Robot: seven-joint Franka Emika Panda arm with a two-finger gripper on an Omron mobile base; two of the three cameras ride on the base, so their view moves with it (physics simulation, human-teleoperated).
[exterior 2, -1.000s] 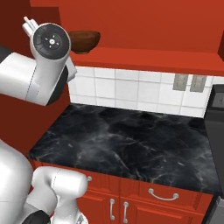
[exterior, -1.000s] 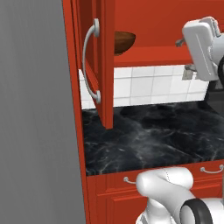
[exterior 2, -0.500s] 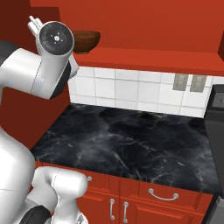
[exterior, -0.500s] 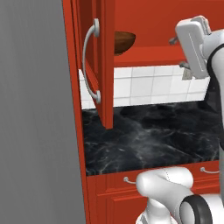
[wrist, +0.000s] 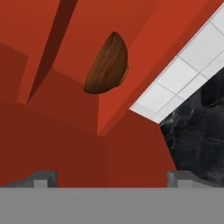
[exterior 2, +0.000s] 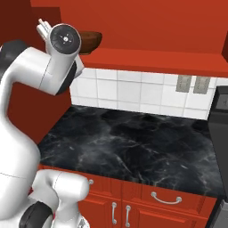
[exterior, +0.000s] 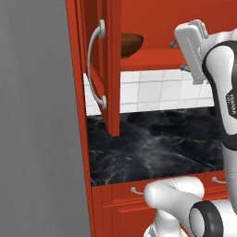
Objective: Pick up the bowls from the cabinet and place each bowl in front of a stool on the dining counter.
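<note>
A glossy dark reddish-brown bowl (exterior: 131,44) (exterior 2: 91,40) (wrist: 107,63) stands on the red shelf (exterior: 152,58) of the wall cabinet. The cabinet door (exterior: 110,69) hangs open, with its long white handle (exterior: 95,65) facing out. My gripper (exterior: 179,56) (exterior 2: 43,27) (wrist: 112,179) is raised to shelf height, to the right of the bowl and clear of it. It points toward the bowl and is open, with nothing between the fingers. The stool and the dining counter are out of view.
Below the cabinet lies a black marble worktop (exterior: 152,148) (exterior 2: 129,147) with white tiles (exterior 2: 120,91) behind it and red drawers (exterior 2: 164,200) under it. A tall grey panel (exterior: 37,115) closes off the left. A dark stove edge (exterior 2: 220,133) stands at the right.
The hand has swung toward the open cabinet and closer to the bowl, at about the same height. The jaws have stayed open and the bowl has not moved.
</note>
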